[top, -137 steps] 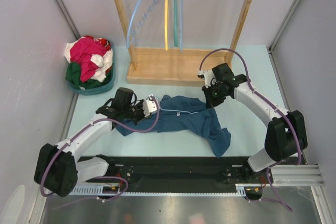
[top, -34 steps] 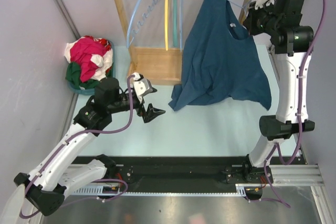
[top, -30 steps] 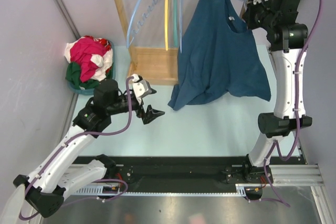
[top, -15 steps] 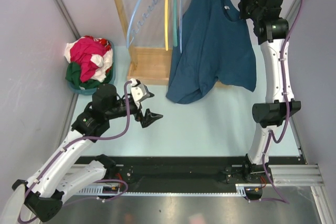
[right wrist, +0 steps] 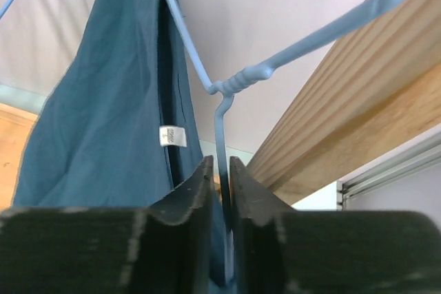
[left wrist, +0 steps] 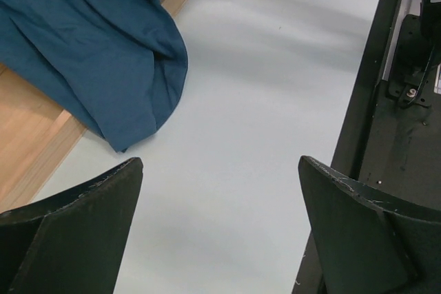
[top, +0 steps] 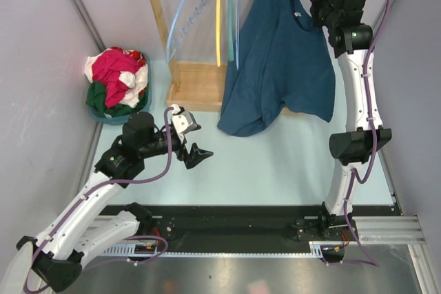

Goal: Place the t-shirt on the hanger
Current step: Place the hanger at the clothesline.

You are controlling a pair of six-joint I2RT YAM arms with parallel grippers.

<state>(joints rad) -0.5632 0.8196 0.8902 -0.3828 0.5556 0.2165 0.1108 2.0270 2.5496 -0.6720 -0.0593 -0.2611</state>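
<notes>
From above, the t-shirt hung at the wooden rack's right end; only the right wrist view showed the hanger's wire between the right end effector's near-closed jaws, grip unclear; the left end effector gaped, released, over the table.

Teal-blue t-shirt, pale blue hanger
</notes>
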